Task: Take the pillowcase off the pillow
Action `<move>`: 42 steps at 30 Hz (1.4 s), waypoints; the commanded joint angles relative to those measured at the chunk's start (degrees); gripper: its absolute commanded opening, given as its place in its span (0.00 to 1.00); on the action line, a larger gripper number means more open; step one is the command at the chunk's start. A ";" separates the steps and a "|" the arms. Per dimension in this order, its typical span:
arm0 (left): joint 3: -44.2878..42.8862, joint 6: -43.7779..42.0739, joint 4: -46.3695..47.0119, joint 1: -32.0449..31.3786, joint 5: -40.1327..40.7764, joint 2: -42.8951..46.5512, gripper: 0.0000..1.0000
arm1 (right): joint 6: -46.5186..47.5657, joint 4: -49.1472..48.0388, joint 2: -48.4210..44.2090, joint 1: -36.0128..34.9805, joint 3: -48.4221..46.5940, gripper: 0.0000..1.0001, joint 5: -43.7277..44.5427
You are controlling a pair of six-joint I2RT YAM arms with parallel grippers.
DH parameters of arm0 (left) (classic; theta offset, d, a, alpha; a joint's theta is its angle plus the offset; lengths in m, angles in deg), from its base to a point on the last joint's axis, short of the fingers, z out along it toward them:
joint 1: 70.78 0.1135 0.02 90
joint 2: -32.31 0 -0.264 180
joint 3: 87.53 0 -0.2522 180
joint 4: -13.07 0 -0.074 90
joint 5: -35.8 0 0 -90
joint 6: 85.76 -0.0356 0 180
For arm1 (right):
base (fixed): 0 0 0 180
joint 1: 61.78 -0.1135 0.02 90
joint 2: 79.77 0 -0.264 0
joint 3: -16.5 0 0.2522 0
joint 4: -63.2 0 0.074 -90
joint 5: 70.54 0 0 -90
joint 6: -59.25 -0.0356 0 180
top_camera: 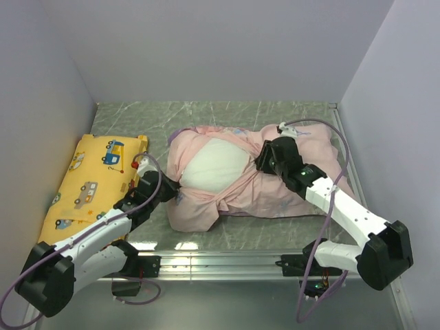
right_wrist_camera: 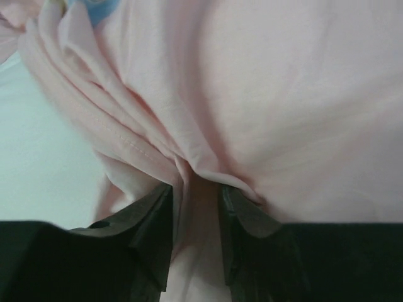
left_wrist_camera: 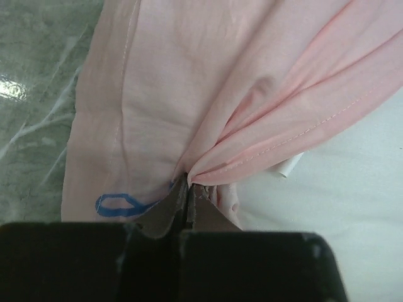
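**Item 1, the pillowcase.** You have it pale-pink side out, bunched around the pillow, which rests on the marble-patterned table.
- Contents: the pillow, partly inside.
- A white oval of the pillow is bare at the open mouth.
- Pink fabric rings that bare patch on all sides and covers everything to its right.

**Item 2, left gripper.** It sits at the left edge of the pillow's bare patch.
- Its fingers are pressed together on a gathered pleat of the pillowcase, beside a stitched hem.
- Folds fan away from the pinch.
- A blue printed outline shows on the cloth just left of the pinch.

**Item 3, right gripper.** It sits at the upper right edge of the pillow's bare patch.
- Its fingers stand a narrow way apart.
- A ridge of pillowcase fabric lies in the gap.
- You cannot tell whether either pad presses it.

**Item 4, yellow cushion, printed with cartoon vehicles.** It lies flat, well to the pillow's left and apart from the pillowcase. The left arm reaches across its near corner.
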 commanded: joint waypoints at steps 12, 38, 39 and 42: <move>-4.35 -2.67 -4.54 -0.48 -1.83 1.78 0.00 | 3.19 15.36 -8.39 -5.19 -16.06 0.63 1.30; -4.62 -2.14 -5.95 -1.98 0.10 2.83 0.01 | 8.72 17.91 34.75 -31.66 -34.17 0.87 12.03; -4.53 -2.23 -6.12 -2.06 0.28 3.01 0.00 | 8.99 18.17 35.63 -31.31 -34.52 0.79 12.11; -4.36 -2.32 -7.09 -2.07 0.45 3.80 0.00 | 7.76 18.44 37.30 -26.41 -34.97 0.08 9.33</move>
